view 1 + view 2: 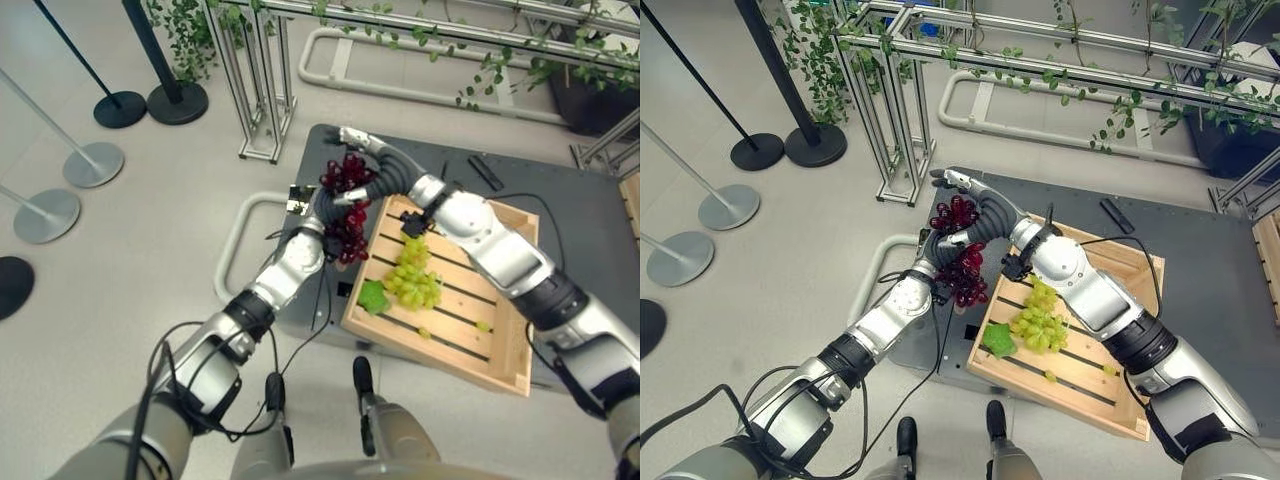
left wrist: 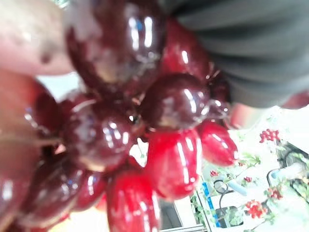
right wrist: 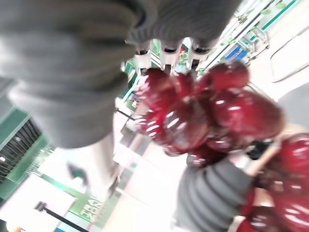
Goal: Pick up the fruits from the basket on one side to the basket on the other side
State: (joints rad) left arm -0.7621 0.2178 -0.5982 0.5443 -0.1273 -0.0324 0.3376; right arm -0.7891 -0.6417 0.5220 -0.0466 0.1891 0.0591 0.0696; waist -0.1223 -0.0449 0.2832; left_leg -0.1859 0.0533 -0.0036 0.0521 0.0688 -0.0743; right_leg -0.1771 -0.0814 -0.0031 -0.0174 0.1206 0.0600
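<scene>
A bunch of red grapes (image 1: 958, 245) is held in the air between both hands, above the left edge of the dark platform (image 1: 1200, 250). The right hand (image 1: 965, 195) is laid over its top with fingers stretched out; the left hand (image 1: 930, 250) is pressed against it from below, its fingers mostly closed around it. Beside them a wooden slatted crate (image 1: 1110, 385) holds green grapes (image 1: 1040, 325) and a green leaf (image 1: 998, 341), with metal frame posts (image 1: 895, 110) standing beyond.

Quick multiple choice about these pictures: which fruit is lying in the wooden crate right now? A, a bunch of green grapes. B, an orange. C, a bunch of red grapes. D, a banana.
A: the green grapes lie on the slats of the wooden crate, while the red grapes are up between the left hand and the right hand, off the crate's left edge.
</scene>
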